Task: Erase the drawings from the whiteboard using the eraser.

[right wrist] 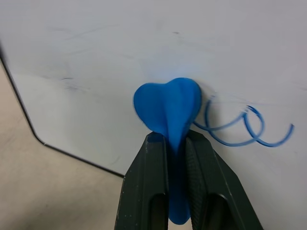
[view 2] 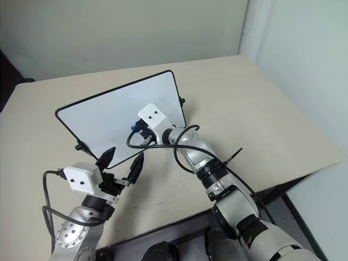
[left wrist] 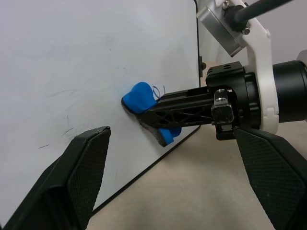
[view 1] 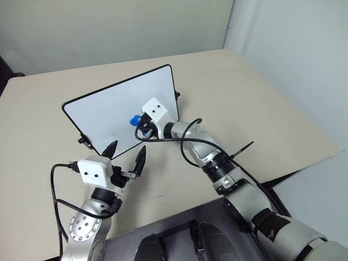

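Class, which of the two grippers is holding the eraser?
The right gripper, shut on the blue eraser against the whiteboard; the left gripper is open and empty.

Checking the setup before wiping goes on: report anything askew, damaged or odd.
Nothing damaged or spilled. The black-framed white whiteboard stands tilted on the beige table, faint grey smudges on it. Blue pen loops remain beside the bright blue bone-shaped eraser in the right hand.

Head cameras look down over the whiteboard (view 1: 122, 111); both wrist cameras face it close, sharing the eraser (right wrist: 168, 108).
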Available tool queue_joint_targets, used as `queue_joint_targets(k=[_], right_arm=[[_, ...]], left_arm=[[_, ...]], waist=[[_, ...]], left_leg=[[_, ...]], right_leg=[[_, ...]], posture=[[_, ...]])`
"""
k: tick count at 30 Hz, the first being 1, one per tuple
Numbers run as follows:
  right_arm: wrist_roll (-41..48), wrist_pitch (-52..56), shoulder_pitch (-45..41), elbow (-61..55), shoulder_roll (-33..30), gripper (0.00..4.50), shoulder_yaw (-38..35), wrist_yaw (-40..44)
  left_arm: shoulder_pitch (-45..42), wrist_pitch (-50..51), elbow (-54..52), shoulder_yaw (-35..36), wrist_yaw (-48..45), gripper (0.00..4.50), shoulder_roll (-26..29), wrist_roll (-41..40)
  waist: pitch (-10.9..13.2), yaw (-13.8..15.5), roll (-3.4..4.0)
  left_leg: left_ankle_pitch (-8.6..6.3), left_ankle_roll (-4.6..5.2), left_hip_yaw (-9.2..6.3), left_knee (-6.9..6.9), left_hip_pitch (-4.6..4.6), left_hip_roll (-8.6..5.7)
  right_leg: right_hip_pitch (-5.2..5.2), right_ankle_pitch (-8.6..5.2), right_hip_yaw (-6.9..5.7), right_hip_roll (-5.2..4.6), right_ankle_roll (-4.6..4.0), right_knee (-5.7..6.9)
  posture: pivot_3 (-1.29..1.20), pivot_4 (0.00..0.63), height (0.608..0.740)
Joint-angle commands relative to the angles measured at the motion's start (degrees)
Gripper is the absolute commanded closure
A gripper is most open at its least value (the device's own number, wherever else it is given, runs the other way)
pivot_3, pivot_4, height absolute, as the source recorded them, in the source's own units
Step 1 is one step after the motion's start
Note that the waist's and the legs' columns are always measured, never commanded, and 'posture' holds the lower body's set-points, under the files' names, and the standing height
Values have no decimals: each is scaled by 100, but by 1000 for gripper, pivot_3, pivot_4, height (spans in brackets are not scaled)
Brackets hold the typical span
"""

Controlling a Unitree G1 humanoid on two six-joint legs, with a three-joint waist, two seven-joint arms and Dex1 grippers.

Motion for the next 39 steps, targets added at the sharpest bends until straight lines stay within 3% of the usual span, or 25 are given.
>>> queue_joint_targets(k=[1,16,39], right_arm=[[126,-162,-332,266,277,4276,-487,-470],[-28,-449,-626,947,53,4276,-842,-908],[-318,-325,-192,263,446,4276,206,47]], left_arm=[[32,-129,-207,37,3,0,1,5],[-66,-84,-165,54,-45,0,55,-35],[103,-80,-374,-27,52,0,1,19]], waist=[[0,2,0],[1,10,-4],[1,-84,-4]], left_leg=[[3,0,-1,1,0,0],[42,25,1,15,-2,-6],[9,-27,4,-6,-2,-1]], right_leg=[[0,0,0,0,2,-2],[4,-1,0,0,22,-18],[-37,41,-10,6,20,-14]], posture=[[0,150,735],[0,150,735],[0,150,735]])
